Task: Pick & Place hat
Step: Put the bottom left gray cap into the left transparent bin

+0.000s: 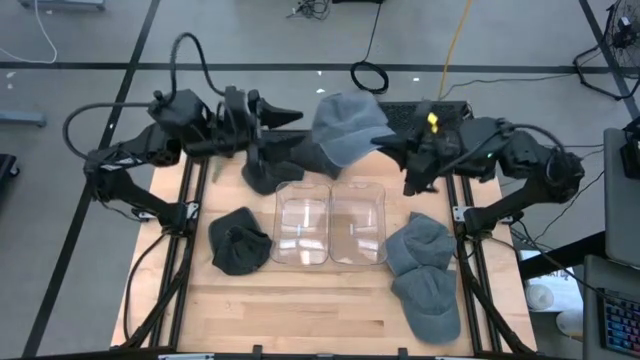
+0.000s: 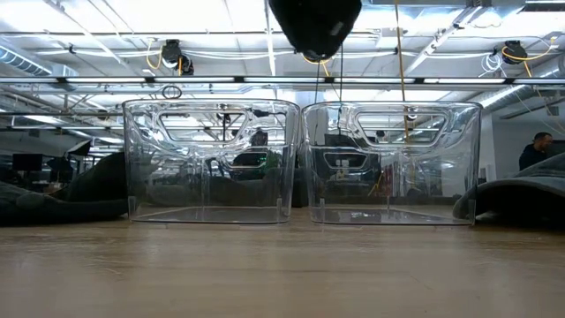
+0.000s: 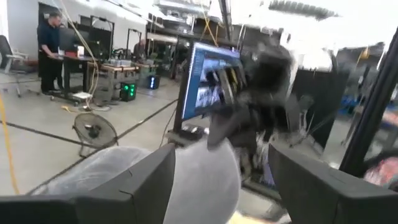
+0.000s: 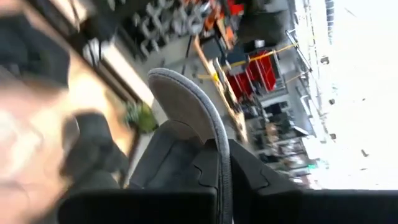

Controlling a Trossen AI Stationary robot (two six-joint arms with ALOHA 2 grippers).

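A grey cap (image 1: 345,125) hangs in the air above the table's far side, behind two clear bins (image 1: 301,222) (image 1: 357,222). In the low view it shows as a dark shape (image 2: 315,22) above the bins. My right gripper (image 1: 395,142) is shut on its right side. My left gripper (image 1: 290,115) stands open at the cap's left side. In the left wrist view the cap's grey crown (image 3: 193,180) shows between and beyond my spread fingers (image 3: 149,180). Whether they touch it I cannot tell. My right gripper pinches the cap's brim (image 4: 208,118) between its two fingers, with the brim's stitched edge running edge-on through the gap. The fingers come roughly level from the table's right side. The cap is lifted clear of the table and the bins.
A dark hat (image 1: 240,240) lies left of the bins and another dark one (image 1: 265,172) lies under my left arm. Two grey caps (image 1: 420,245) (image 1: 430,300) lie at the right. The near strip of the wooden table (image 1: 300,310) is bare. Rails run along both sides.
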